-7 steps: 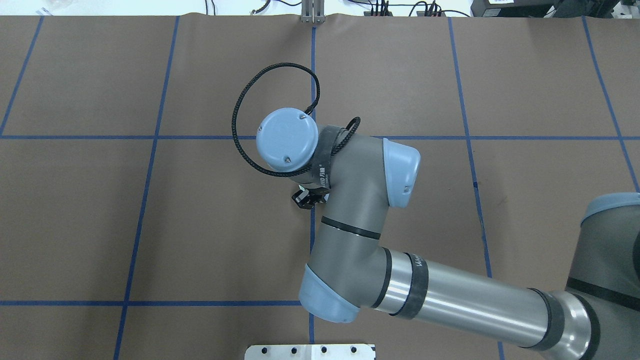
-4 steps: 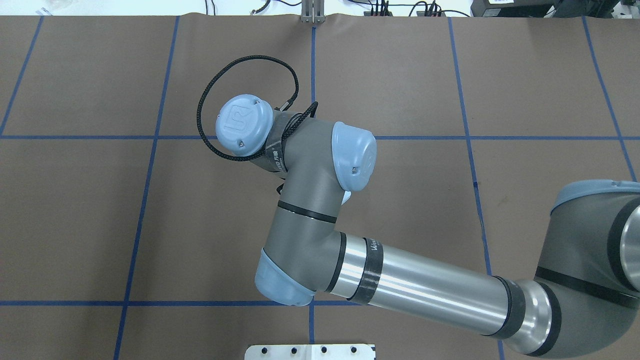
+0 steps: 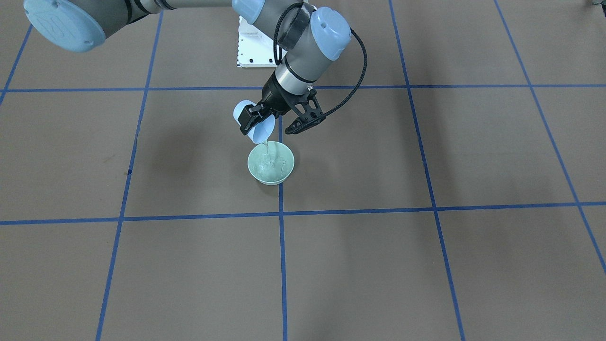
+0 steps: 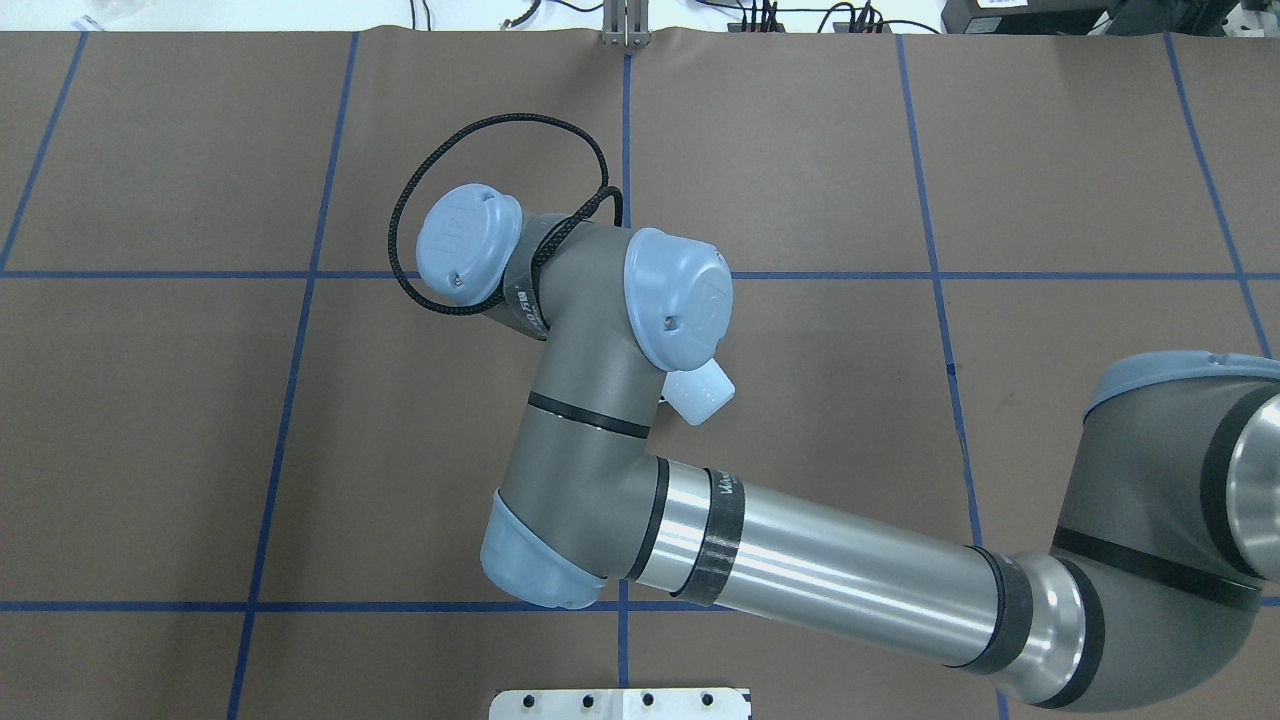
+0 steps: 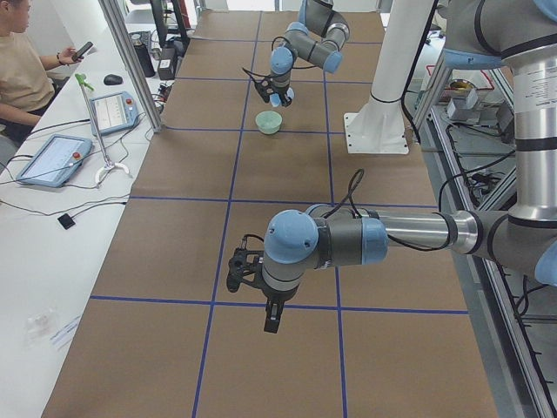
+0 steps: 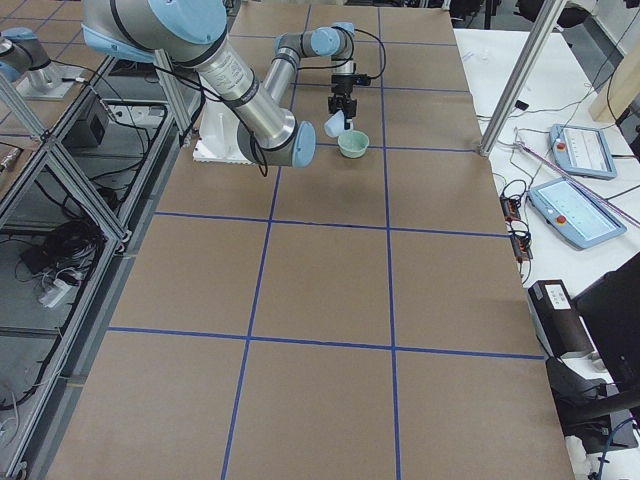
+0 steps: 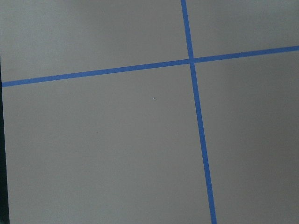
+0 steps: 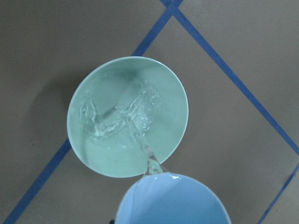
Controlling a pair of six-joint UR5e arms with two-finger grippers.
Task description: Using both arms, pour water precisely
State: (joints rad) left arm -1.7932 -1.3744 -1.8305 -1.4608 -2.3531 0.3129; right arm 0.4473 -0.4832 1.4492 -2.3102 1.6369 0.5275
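right gripper (image 3: 250, 123) was clamped on a pale blue cup (image 3: 263, 131), held tilted with its mouth down over a mint green bowl (image 3: 289, 163). water (image 8: 145, 150) ran in a thin clear stream from the cup's lip into the bowl, entering over the rim on the robot's side. rippled water lay across the bowl's floor. cup and bowl were apart, the cup just above. the bowl stood upright on the table (image 3: 426, 265), on a blue tape line (image 3: 282, 265), between two cross lines. in the overhead view the right arm (image 4: 820, 560) covered the bowl and the gripper, and only the cup's base end showed beside the wrist.

left arm (image 5: 409, 231) reached low over the table, well apart from the bowl, with the left gripper (image 5: 245, 272) above bare table near a tape crossing. whether its jaws were apart or together could not be told.

a seated person (image 5: 26, 74) with a phone (image 5: 84, 50) was at the table's side.
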